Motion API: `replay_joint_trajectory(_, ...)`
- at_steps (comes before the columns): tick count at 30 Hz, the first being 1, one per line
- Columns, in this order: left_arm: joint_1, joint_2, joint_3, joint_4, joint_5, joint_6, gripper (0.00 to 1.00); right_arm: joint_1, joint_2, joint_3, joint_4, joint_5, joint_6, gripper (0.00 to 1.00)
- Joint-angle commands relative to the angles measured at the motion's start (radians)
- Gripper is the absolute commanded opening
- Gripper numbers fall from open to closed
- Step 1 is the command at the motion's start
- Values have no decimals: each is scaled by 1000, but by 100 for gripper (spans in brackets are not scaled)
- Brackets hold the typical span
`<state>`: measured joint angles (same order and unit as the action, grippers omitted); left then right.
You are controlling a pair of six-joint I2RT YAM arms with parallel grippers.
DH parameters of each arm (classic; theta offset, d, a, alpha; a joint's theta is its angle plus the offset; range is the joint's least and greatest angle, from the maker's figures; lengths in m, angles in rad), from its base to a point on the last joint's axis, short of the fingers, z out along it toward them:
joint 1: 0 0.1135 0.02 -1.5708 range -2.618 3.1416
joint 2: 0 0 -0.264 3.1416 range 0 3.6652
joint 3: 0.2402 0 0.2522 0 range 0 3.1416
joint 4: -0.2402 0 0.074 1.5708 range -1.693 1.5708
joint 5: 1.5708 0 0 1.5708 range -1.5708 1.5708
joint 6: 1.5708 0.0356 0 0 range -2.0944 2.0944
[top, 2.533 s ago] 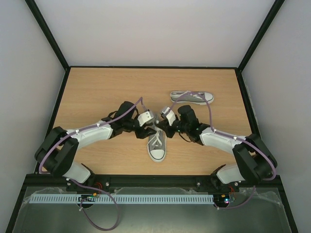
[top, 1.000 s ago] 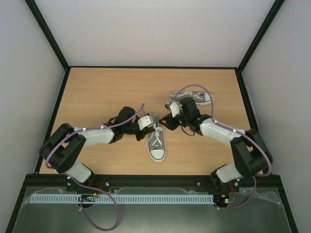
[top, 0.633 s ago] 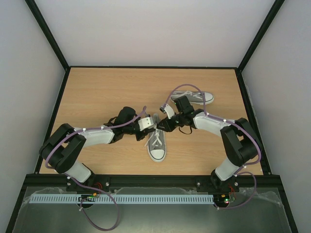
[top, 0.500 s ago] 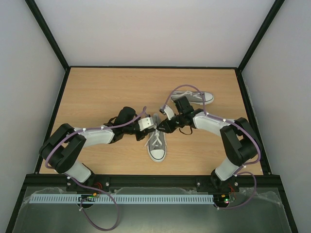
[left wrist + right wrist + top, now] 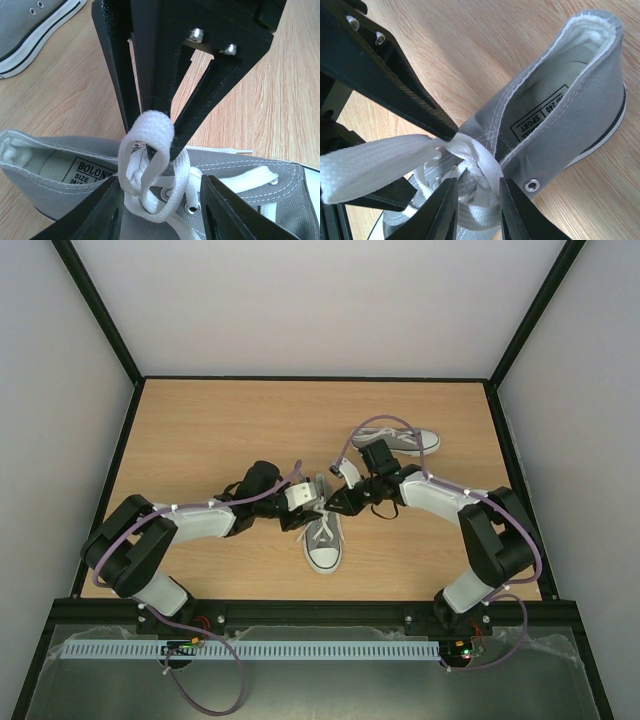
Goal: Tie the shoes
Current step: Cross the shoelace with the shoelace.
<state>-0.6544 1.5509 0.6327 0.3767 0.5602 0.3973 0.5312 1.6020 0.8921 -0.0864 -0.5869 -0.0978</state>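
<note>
While the left gripper (image 5: 160, 185) gapes, right gripper (image 5: 478, 187) is part open at lace (image 5: 150, 127) (near shoe (image 5: 323, 552))

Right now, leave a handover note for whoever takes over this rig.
Left gripper: open, straddling the laces, gripping nothing.
Right gripper: part open at a white lace loop.
Near shoe: middle of the table, toe toward the near edge.
Far shoe: farther back, on the right, nothing gripping it.
Done: a loop lifted on the near shoe, no bow visible.
Left: finish that bow, then check the far shoe's laces.
</note>
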Motion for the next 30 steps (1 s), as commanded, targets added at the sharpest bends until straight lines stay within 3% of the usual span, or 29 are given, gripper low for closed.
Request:
replay_joint_trajectory(1, -13, -23, -8, 44, 21, -16, 47, 25, -51, -31, -63, 10, 20, 25)
replay_joint_trajectory(13, -16, -13, -2, 72, 4, -70, 42, 64, -126, -99, -76, 32, 59, 30)
replay_joint_trajectory(18, -19, -12, 2, 84, -10, -89, 22, 63, -159, -84, -139, 32, 29, 34)
replay_joint_trajectory(20, -19, -15, -4, 79, -18, -76, 18, 52, -201, -81, -163, 33, 21, 35)
replay_joint_trajectory(24, -19, -9, -15, 87, -28, -70, 18, 18, -247, -77, -153, -3, 47, 38)
replay_joint_trajectory(30, -19, -6, -12, 89, -44, -65, 18, -20, -192, -59, -102, 41, 115, 39)
